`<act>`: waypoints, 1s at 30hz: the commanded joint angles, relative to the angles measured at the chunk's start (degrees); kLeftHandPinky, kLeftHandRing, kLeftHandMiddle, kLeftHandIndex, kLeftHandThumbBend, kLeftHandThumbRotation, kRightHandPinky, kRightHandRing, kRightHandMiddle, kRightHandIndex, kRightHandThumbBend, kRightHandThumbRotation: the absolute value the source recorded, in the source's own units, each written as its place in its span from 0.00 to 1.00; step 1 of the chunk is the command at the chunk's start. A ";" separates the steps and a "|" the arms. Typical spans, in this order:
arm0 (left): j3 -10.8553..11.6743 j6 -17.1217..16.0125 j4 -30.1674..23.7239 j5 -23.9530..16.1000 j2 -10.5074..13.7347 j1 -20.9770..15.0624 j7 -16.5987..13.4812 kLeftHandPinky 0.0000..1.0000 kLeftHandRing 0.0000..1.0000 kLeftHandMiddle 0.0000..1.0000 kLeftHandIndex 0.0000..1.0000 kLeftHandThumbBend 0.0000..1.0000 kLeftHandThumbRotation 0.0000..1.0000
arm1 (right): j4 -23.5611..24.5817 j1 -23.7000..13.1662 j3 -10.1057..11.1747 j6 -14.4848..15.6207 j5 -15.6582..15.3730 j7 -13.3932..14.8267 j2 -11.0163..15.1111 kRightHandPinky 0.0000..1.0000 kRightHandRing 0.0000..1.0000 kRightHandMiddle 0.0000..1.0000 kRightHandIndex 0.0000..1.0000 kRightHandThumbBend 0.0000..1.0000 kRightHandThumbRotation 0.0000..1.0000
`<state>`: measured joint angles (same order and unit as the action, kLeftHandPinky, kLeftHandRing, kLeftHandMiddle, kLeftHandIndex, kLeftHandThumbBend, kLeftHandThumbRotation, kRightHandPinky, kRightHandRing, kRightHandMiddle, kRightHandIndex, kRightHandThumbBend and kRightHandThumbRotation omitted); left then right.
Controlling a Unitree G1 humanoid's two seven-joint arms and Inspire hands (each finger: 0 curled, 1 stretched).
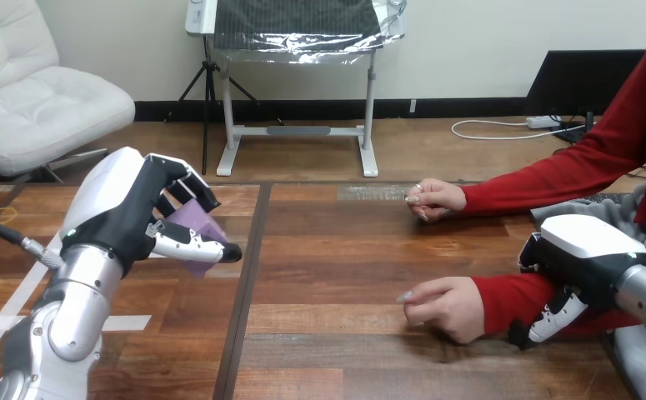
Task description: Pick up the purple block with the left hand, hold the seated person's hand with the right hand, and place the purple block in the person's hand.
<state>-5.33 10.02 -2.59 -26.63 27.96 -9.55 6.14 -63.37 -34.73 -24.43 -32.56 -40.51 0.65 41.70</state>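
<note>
Purple block [196,225] is pinched between the curled fingers and thumb of the left hand [127,218], above the table [344,250] at its left. The right hand [573,260] curls round the person's red-sleeved forearm [511,296], just behind their nearer hand [440,307], which rests on the table.

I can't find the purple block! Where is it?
In the head view the purple block is at the left, gripped in the robot's left hand, fingers curled round it, well apart from the person's nearer hand at the right.

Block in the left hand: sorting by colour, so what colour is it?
The block is purple; head view shows it best.
</note>
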 commanded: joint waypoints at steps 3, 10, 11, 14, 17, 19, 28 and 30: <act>0.14 -3.35 2.99 0.38 -1.34 -4.44 -2.15 0.26 0.29 0.36 0.43 0.83 0.00 | 1.26 -0.94 1.20 -2.52 1.57 2.63 0.17 0.11 0.16 0.23 0.25 0.84 0.22; -0.74 -6.72 7.76 0.62 -2.38 -6.05 -3.32 0.30 0.32 0.38 0.43 0.82 0.00 | 2.40 -0.61 2.35 -4.81 3.02 3.36 0.31 0.12 0.17 0.23 0.25 0.84 0.19; -0.79 -7.24 8.34 0.61 -2.50 -6.22 -3.50 0.30 0.32 0.38 0.43 0.82 0.00 | 2.49 -0.61 2.40 -5.01 3.06 3.41 0.33 0.12 0.17 0.23 0.25 0.83 0.19; -1.17 -8.86 10.77 0.39 -3.07 -7.09 -4.29 0.31 0.32 0.38 0.43 0.82 0.00 | 2.65 -0.59 2.88 -6.16 3.72 3.53 0.30 0.13 0.17 0.24 0.25 0.83 0.18; -1.49 -10.63 13.15 0.43 -3.55 -7.98 -4.89 0.31 0.33 0.38 0.43 0.82 0.00 | 3.10 -0.49 3.43 -6.16 4.78 2.78 0.15 0.14 0.18 0.24 0.25 0.83 0.17; -1.69 -11.54 14.80 0.64 -4.05 -8.69 -5.13 0.31 0.33 0.38 0.43 0.82 0.00 | 3.61 -0.44 3.71 -5.86 5.47 2.02 0.09 0.15 0.18 0.25 0.25 0.83 0.17; -2.31 -14.39 21.00 0.92 -6.33 -11.92 -6.21 0.29 0.32 0.38 0.43 0.82 0.00 | 5.01 0.07 4.78 -8.21 8.04 0.33 0.15 0.17 0.20 0.26 0.26 0.83 0.17; -2.40 -14.88 22.34 1.05 -6.91 -12.73 -6.50 0.29 0.31 0.37 0.43 0.82 0.00 | 5.54 0.18 4.94 -8.42 8.44 -0.18 0.17 0.17 0.20 0.26 0.26 0.83 0.17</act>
<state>-7.51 -2.36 16.95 -26.32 22.44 -15.06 1.56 -61.21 -33.12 -21.89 -38.86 -35.07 1.02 42.12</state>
